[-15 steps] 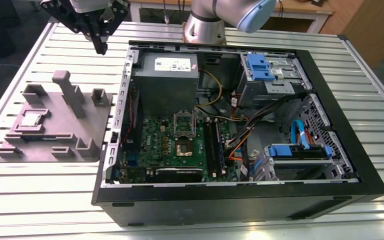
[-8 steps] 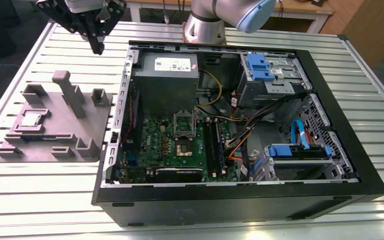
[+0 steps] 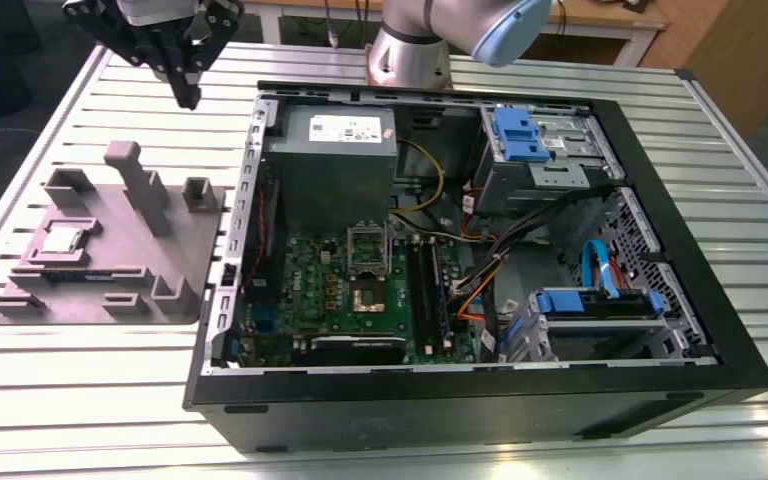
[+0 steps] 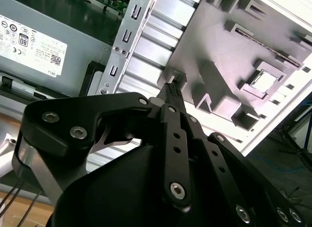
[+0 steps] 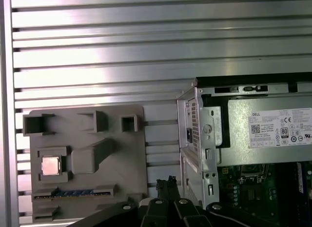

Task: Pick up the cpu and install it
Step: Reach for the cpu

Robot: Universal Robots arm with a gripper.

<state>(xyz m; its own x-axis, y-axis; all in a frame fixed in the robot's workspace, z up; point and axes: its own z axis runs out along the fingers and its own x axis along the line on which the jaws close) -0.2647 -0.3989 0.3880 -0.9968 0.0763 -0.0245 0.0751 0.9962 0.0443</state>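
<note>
Gripper (image 3: 188, 96) fingers together, empty, hung just outside computer case (image 3: 491, 405) corner. cpu (image 3: 64, 240) sat in grey fixture (image 3: 187, 250) beside case. Slatted aluminium table (image 3: 91, 400) under case; wooden furniture (image 3: 724, 50) beyond it.

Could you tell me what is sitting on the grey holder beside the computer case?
The cpu lies in a square pocket of the grey holder, a blue-marked strip slotted nearby. The pocket floor beneath it is covered.
</note>
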